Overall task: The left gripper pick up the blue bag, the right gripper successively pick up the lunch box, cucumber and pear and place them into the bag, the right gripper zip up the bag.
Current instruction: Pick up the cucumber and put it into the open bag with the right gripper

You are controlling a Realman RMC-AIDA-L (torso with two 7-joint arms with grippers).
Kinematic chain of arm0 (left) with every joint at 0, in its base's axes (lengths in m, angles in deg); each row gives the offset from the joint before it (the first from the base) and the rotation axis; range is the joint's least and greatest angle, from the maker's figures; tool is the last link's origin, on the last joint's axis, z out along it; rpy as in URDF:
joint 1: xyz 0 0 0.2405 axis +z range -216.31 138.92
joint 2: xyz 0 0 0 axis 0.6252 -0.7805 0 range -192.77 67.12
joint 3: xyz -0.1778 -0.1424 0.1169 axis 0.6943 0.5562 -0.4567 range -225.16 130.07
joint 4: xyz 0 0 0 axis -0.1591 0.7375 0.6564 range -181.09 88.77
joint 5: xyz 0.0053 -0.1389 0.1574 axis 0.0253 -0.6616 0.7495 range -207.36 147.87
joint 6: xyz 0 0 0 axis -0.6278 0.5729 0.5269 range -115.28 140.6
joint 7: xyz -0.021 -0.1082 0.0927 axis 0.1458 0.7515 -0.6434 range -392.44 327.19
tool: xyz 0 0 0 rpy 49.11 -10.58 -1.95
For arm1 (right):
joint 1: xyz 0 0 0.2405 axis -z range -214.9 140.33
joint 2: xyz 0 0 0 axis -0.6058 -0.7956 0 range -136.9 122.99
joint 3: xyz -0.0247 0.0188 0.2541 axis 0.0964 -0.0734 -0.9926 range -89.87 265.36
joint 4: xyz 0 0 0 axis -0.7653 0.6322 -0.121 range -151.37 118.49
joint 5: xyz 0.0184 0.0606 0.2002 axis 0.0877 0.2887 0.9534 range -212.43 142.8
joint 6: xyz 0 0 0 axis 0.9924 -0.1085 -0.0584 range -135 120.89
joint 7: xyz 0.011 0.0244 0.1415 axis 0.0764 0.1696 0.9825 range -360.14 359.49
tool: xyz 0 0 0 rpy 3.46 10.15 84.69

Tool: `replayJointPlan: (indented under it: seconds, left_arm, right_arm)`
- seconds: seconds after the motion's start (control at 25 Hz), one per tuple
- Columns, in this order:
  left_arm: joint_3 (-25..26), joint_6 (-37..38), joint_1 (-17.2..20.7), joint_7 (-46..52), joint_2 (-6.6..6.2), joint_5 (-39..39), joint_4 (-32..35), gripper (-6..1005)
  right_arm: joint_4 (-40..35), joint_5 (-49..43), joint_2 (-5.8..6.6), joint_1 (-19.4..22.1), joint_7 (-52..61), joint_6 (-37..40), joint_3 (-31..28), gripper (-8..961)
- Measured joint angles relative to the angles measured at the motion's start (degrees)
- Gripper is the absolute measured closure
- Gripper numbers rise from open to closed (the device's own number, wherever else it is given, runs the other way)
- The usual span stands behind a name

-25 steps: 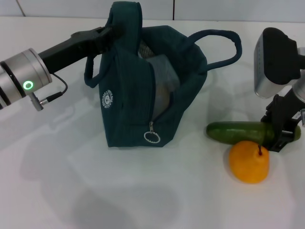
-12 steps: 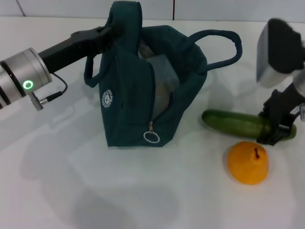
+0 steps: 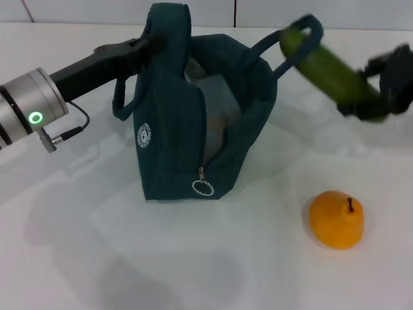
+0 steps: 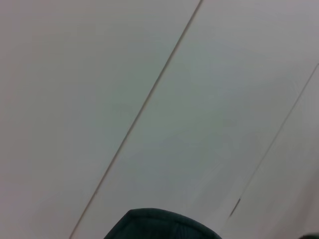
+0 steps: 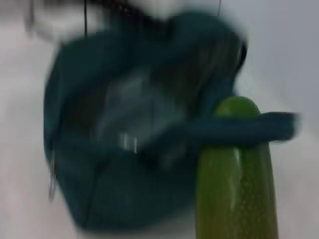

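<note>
While pear (image 3: 336,219) stays | cucumber (image 3: 328,69) now lifted (right hand (image 3: 387,87)) beside blue bag (image 3: 193,129)

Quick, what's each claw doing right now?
Left gripper: closed, holding the blue bag by a handle.
Right gripper: closed on the cucumber, up in the air.

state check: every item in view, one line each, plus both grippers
left gripper: shut on one handle of the bag, holding it up.
blue bag: upright on the table, mouth open, zipper undone.
lunch box: inside the bag, partly hidden.
right gripper: raised off the table, shut on the cucumber.
cucumber: in the air, tilted, free end by the bag's far handle.
pear: on the table, stem up, untouched.
</note>
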Motion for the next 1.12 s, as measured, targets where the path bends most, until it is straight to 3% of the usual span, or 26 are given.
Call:
replayJointPlan:
  seconds: [0.12, 0.28, 0.52, 0.68, 1.12]
  left_arm:
    - [-0.06, 0.62, 0.02, 0.04, -0.04, 0.0, 0.31, 954]
    - [-0.1, 2.17, -0.11, 0.01, -0.17, 0.0, 0.52, 954]
    - [-0.01, 3.58, 0.05, 0.09, -0.29, 0.0, 1.53, 954]
    - [0.0, 3.65, 0.05, 0.17, -0.47, -0.23, 1.66, 954]
    - [0.0, 3.65, -0.1, 0.0, -0.79, -0.52, 1.71, 954]
  right_arm:
    - [1.06, 10.84, -0.26, 2.5, -4.91, -2.95, -2.79, 319]
    - [6.77, 27.84, -0.72, 5.28, -12.58, -10.6, -0.81, 320]
    - [18.03, 43.33, -0.74, 2.39, -21.13, -16.37, 0.97, 321]
    - [20.02, 45.15, -0.57, 0.82, -22.07, -17.93, 1.47, 321]
    - [19.98, 41.54, -0.43, 1.22, -21.9, -19.39, 2.57, 320]
